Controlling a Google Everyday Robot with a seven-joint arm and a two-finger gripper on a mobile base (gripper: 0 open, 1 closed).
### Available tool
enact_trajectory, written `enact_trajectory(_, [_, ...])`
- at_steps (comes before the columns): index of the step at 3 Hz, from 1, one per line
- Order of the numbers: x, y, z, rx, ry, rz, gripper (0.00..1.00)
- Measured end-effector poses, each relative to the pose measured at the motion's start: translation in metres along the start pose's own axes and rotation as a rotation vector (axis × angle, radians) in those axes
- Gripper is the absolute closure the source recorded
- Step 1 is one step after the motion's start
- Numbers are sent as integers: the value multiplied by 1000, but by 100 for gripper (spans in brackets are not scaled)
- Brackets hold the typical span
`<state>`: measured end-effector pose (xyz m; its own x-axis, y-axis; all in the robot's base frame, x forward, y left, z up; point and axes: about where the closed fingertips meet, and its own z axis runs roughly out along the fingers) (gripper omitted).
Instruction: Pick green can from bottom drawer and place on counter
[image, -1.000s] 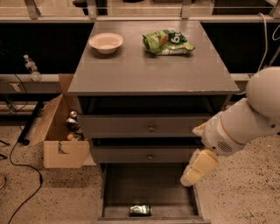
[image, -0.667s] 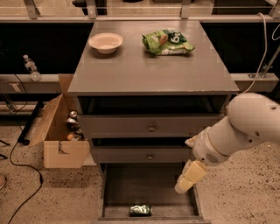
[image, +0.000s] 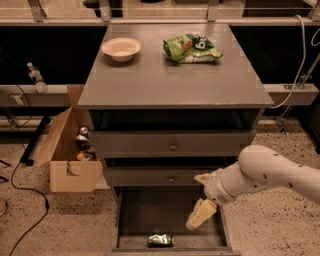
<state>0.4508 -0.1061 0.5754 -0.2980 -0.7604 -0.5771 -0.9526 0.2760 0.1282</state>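
Observation:
The green can (image: 160, 240) lies on its side at the front of the open bottom drawer (image: 142, 212). My gripper (image: 201, 214) hangs over the drawer's right side, above and to the right of the can, apart from it and holding nothing that shows. The white arm (image: 270, 172) reaches in from the right. The counter (image: 175, 75) is the grey top of the cabinet.
A white bowl (image: 121, 48) and a green snack bag (image: 191, 48) sit at the back of the counter. Two knobbed drawers (image: 172, 146) are shut above the open one. A cardboard box (image: 67, 150) with items stands to the cabinet's left. A black cable (image: 20, 165) lies on the floor.
My arm and gripper have moved left and down, from beside the cabinet's right edge to over the open bottom drawer. The can has not moved.

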Motion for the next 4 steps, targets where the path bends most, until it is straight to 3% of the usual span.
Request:
enact_trajectory(1, [0,0,0,0,0,0,0])
enact_trajectory(2, [16,-12,26,-7,5,-2,0])
enact_trajectory(4, [72,-56,114,-14,43,4,0])
